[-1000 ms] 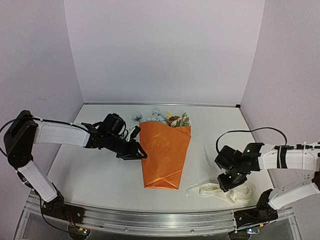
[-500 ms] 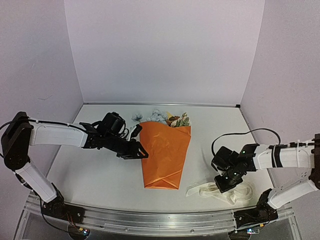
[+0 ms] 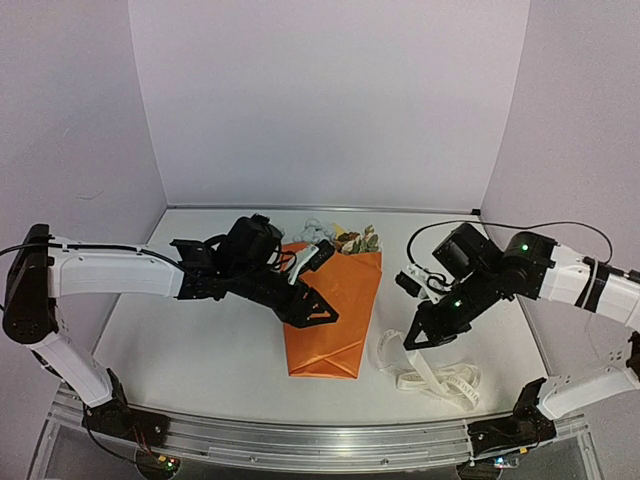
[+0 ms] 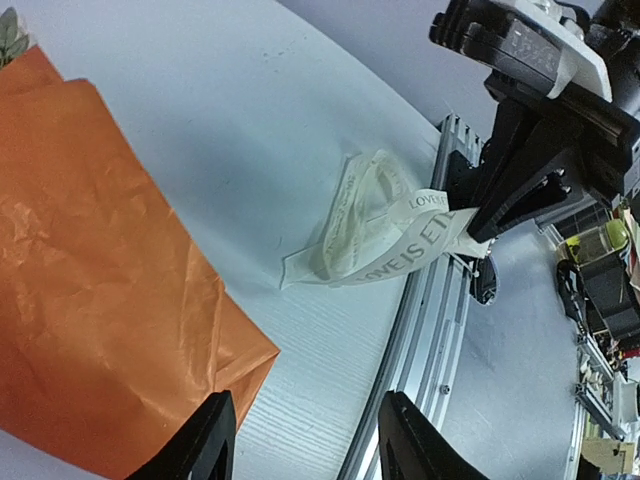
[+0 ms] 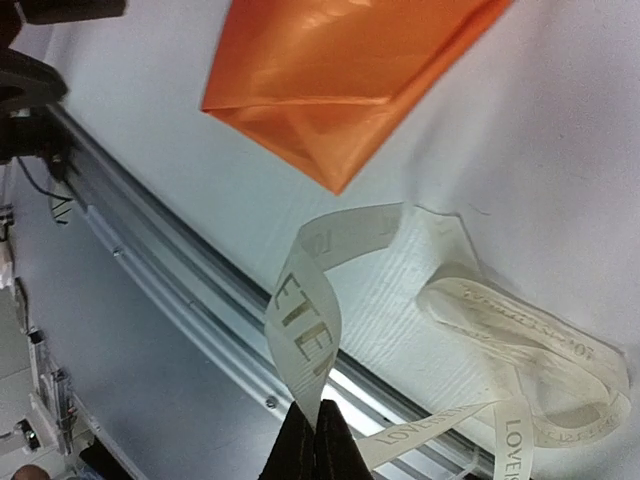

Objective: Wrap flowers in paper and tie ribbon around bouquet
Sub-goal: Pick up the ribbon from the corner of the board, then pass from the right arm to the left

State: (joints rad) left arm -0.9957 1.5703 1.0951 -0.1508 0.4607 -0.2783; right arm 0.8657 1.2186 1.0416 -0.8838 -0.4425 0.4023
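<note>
The bouquet (image 3: 335, 320) lies mid-table, an orange paper (image 4: 90, 290) cone with the flowers (image 3: 345, 238) sticking out of its far end. My left gripper (image 3: 320, 300) hovers over the cone's lower half, open, nothing between its fingers (image 4: 205, 445). The cream ribbon (image 3: 440, 378) lies bunched to the right of the cone's tip, and one lettered strand rises from the pile. My right gripper (image 3: 413, 340) is shut on that strand (image 5: 310, 340), holding it above the table beside the cone's tip (image 5: 335, 165).
The metal rail (image 3: 300, 440) runs along the near table edge, close below the ribbon pile (image 5: 520, 330). Pale walls close in the back and both sides. The right arm's cable (image 3: 520, 228) loops above its wrist.
My left gripper moved right from the cone's left edge to over the cone and opened wider. My right gripper shut on the ribbon and lifted a strand up and leftward.
</note>
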